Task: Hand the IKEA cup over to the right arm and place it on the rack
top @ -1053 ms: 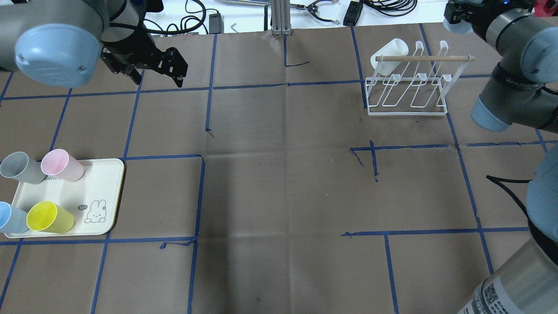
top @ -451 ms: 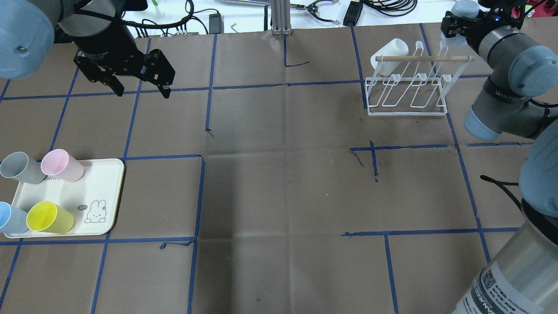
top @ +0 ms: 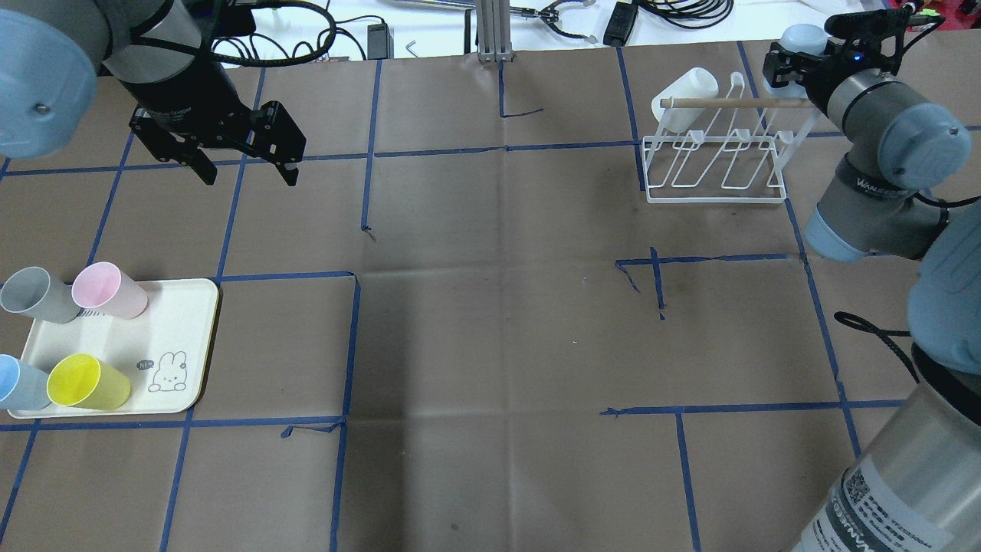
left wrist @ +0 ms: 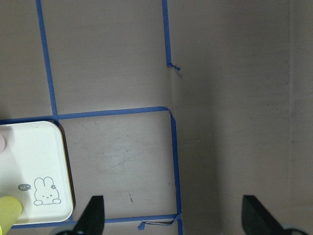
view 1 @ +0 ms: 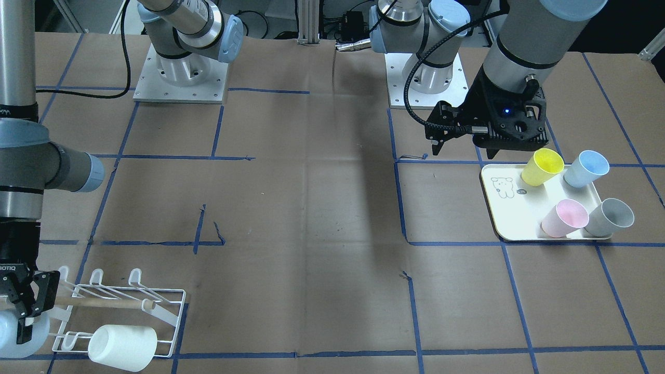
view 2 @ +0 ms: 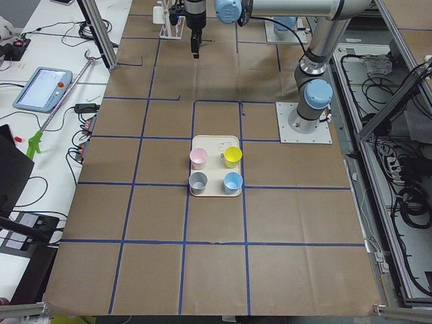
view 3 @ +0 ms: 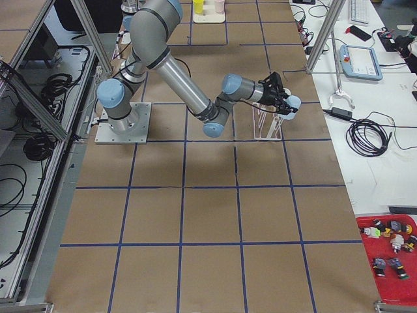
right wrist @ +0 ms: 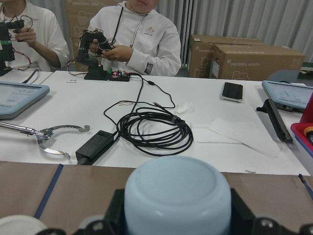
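Observation:
My right gripper [top: 795, 55] is shut on a pale-blue cup [top: 802, 36], held upside down just past the right end of the white wire rack [top: 716, 157]. In the right wrist view the cup's base [right wrist: 177, 196] fills the gap between the jaws. The front view shows the same gripper [view 1: 25, 318], cup [view 1: 13, 335] and rack [view 1: 124, 304]. A white cup [top: 684, 98] hangs on the rack's left far prong. My left gripper [top: 245, 165] is open and empty, above the bare table beyond the tray; it also shows in the left wrist view [left wrist: 174, 218].
A cream tray [top: 184, 330] at the near left holds yellow [top: 88, 382], pink [top: 109, 290], grey [top: 37, 294] and blue [top: 19, 383] cups. A wooden dowel [top: 736, 102] crosses the rack's top. Cables and tools lie beyond the table's far edge.
My left gripper has moved nearer and a little left, toward the tray, still open. My right arm has lowered the pale-blue cup by the rack's right end.

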`<state>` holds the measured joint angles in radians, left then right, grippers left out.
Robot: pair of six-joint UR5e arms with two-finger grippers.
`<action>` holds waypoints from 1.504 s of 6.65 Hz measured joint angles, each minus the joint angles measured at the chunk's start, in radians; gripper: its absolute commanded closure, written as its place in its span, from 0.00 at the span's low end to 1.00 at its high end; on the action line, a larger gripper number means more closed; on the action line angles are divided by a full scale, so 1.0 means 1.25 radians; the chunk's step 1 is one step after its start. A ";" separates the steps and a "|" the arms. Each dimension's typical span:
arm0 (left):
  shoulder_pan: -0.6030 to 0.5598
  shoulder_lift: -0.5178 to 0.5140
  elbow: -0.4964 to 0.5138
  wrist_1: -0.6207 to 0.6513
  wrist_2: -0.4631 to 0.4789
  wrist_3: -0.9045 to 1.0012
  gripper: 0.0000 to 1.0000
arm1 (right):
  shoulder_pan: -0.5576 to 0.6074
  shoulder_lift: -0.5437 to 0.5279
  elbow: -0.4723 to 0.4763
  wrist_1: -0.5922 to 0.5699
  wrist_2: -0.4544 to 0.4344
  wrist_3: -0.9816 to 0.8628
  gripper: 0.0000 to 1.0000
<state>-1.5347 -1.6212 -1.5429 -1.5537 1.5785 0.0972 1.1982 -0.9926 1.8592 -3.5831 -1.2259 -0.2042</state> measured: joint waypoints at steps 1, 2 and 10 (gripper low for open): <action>0.000 0.006 -0.014 0.020 0.000 -0.002 0.01 | 0.001 0.005 0.002 -0.001 -0.002 0.000 0.00; 0.000 0.010 -0.022 0.040 0.000 -0.005 0.01 | 0.001 0.007 0.002 0.001 -0.003 0.004 0.00; -0.001 0.011 -0.019 0.054 0.000 -0.024 0.01 | 0.095 -0.156 -0.018 0.087 0.058 0.009 0.00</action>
<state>-1.5362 -1.6078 -1.5662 -1.4864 1.5780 0.0675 1.3169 -1.1871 1.8366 -3.4743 -1.1532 -0.1924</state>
